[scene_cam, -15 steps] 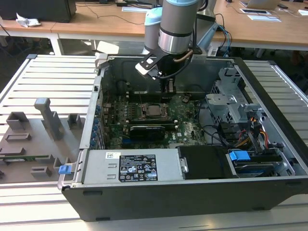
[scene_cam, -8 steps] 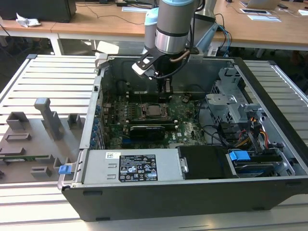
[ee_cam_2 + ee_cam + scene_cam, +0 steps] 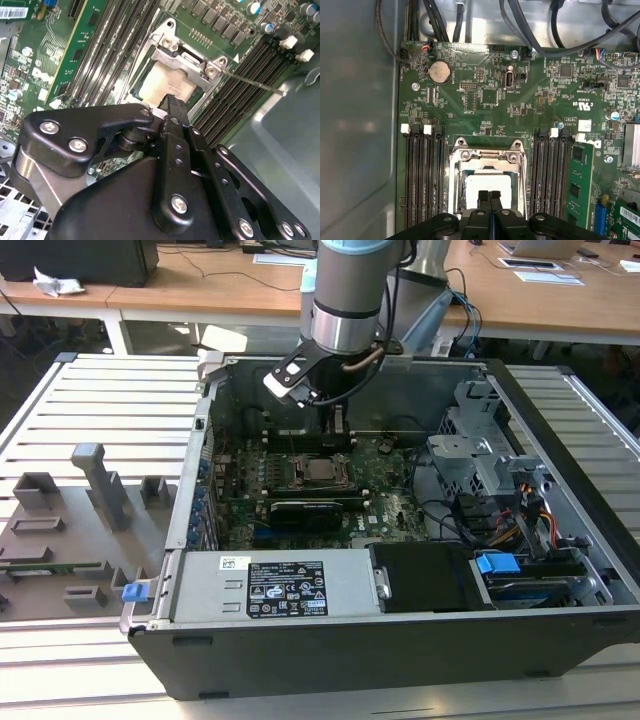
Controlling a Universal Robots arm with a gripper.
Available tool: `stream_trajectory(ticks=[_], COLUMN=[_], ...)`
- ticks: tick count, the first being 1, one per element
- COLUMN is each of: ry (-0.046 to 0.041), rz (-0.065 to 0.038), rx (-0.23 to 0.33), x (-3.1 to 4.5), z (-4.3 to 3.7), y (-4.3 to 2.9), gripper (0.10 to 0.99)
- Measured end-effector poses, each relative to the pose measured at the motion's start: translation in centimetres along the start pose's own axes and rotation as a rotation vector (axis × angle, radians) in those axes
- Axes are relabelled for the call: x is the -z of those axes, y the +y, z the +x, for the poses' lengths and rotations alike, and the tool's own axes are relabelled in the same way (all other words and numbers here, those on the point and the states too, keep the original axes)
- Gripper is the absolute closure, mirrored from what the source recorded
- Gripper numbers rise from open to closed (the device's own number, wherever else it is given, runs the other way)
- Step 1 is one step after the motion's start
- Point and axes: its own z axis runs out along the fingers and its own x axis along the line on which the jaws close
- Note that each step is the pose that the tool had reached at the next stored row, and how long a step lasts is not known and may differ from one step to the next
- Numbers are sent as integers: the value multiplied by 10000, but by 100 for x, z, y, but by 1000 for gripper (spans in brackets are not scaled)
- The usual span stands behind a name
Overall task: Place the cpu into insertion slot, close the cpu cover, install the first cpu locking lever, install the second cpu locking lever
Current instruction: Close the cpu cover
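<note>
The cpu (image 3: 487, 183) lies flat in the insertion slot (image 3: 322, 473) on the green motherboard, its pale metal face showing through the window of the cpu cover (image 3: 485, 161). The cover lies down around the chip. In the second wrist view the cpu (image 3: 167, 82) sits within the cover (image 3: 192, 59), and a thin metal locking lever (image 3: 255, 82) sticks out sideways over the memory slots. My gripper (image 3: 489, 197) hangs just above the chip, its two black fingers pressed together with nothing between them. From the exterior view the gripper (image 3: 335, 426) is inside the case, over the socket.
Long black memory slots (image 3: 422, 175) flank the socket on both sides. A black card (image 3: 305, 512) lies in front of the socket, a power supply (image 3: 270, 585) fills the case front, and a drive cage (image 3: 480, 455) with cables stands on the exterior view's right. Grey fixtures (image 3: 95, 495) stand outside the case.
</note>
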Motion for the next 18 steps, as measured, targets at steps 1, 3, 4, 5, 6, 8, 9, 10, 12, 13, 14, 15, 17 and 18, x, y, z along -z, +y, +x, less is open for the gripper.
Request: stream_trajectory(ticks=[1,3,4,5,6,8,9,10,12,13,14,15,17,18], ry=[0,-1,-1,-1,-1,-1,-1,-3,-1,-1,-1,-1,0,-1], rz=[0,0,0,0,0,0,0,2,0,1,1,1,0,0], rx=[0,0,0,0,1,0,-1,0,-1,-1,0,0,-1,0], x=[-31,-94,-110,-124,-141,-162,-177,-186,-199,-206,-210,-213,-225,-231], z=[1,3,4,4,5,7,7,8,10,11,11,11,12,12], y=[-33,-78,-90,-104,-127,-159,-184,-212,-257,-277,-286,-294,-310,-314], gripper=[976,976,976,976,976,976,976,976,976,976,976,976,976,976])
